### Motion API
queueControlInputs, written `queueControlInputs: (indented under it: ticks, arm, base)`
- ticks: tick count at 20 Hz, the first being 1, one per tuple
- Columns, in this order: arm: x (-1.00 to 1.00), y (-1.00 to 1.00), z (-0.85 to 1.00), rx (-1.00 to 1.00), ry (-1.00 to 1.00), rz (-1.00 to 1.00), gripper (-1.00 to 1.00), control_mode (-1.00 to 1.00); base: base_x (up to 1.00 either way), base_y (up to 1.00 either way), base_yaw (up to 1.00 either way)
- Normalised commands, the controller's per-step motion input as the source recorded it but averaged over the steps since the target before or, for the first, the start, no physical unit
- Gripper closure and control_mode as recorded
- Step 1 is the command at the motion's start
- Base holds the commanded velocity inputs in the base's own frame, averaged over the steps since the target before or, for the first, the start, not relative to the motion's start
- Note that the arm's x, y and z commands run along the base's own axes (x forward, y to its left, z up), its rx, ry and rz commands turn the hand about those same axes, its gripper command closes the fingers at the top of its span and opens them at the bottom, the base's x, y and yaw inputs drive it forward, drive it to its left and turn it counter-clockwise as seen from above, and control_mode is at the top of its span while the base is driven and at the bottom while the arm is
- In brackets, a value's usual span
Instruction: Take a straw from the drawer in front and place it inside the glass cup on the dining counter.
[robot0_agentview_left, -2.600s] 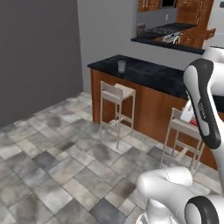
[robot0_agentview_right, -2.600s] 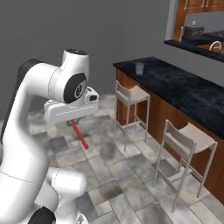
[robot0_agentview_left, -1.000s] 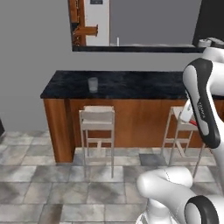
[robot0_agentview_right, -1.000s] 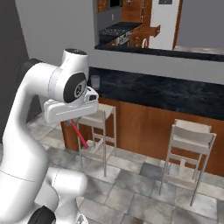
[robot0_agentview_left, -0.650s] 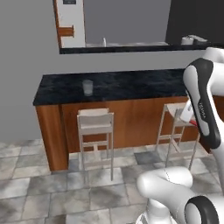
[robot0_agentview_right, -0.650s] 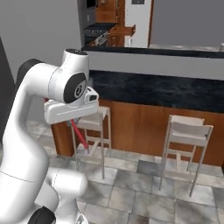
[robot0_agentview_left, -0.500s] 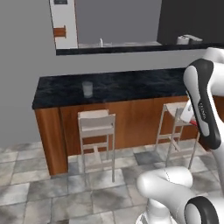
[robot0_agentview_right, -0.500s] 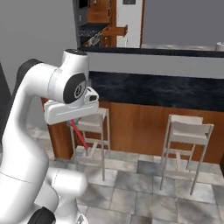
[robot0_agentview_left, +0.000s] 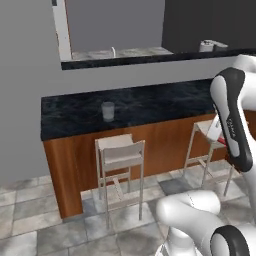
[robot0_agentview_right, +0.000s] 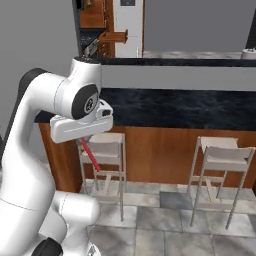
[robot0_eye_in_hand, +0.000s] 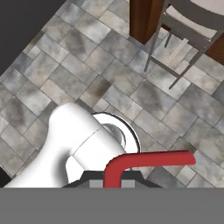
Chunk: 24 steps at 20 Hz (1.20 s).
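Clamping the straw (robot0_agentview_right: 91, 155), the gripper (robot0_agentview_right: 85, 139) hangs over open floor; the cup (robot0_agentview_left: 108, 111) sits near the counter's left end, behind a stool (robot0_agentview_left: 119, 155).

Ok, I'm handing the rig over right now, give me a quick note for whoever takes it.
Gripper: shut on the straw, which hangs down from it over the floor tiles; its bent tip shows in the hand view.
Glass cup: upright on the dining counter, above the left stool, with nothing in it.
Done: straw picked up and brought to face the counter.
Left: reach over the counter and lower the straw into the cup.
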Motion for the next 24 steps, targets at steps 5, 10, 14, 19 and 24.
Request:
queueControlInputs:
  ticks: [5,10,14,19,24]
  arm:
    - [0.0,0.0,0.0,0.0,0.0,0.0,1.0,1.0]
    - [0.0,0.0,0.0,0.0,0.0,0.0,1.0,1.0]
    - [0.0,0.0,0.0,0.0,0.0,0.0,1.0,1.0]
    - [0.0,0.0,0.0,0.0,0.0,0.0,1.0,1.0]
    - [0.0,0.0,0.0,0.0,0.0,0.0,1.0,1.0]
  base:
    - [0.83,0.24,-0.1]
    - [0.86,0.01,0.0]
    - [0.74,0.02,0.0]
    - [0.71,0.15,0.0]
    - [0.62,0.19,0.0]
